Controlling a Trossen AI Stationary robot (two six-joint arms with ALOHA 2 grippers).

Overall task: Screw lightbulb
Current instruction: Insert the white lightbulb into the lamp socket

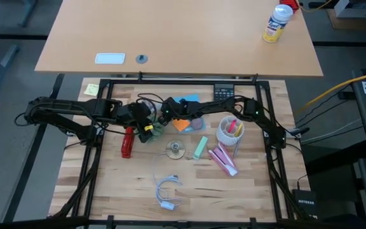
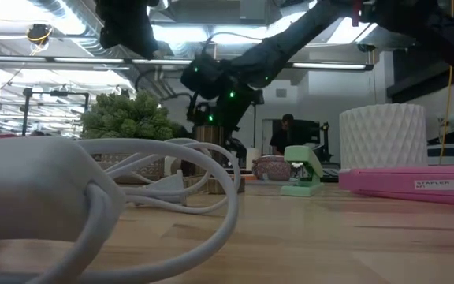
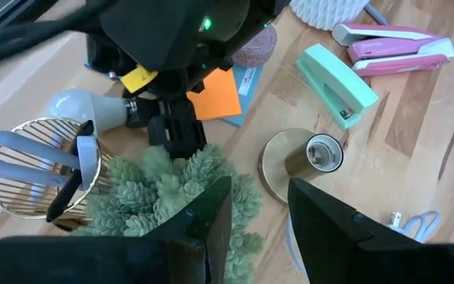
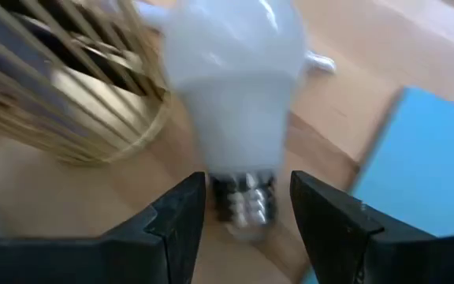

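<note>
Right wrist view puts the lightbulb (image 4: 231, 102) lying on the counter (image 4: 345, 47), its metal screw base between the right gripper (image 4: 247, 209)'s spread jaws, not yet pinched; that approach suits gripping the base end. Just beside the globe sits a gold wire basket (image 3: 42, 170), crowding that side. Nearby, the left gripper (image 3: 254, 213) hovers over a green plant (image 3: 176, 189) with jaws apart, holding nothing, facing the brass socket base (image 3: 306, 158).
</note>
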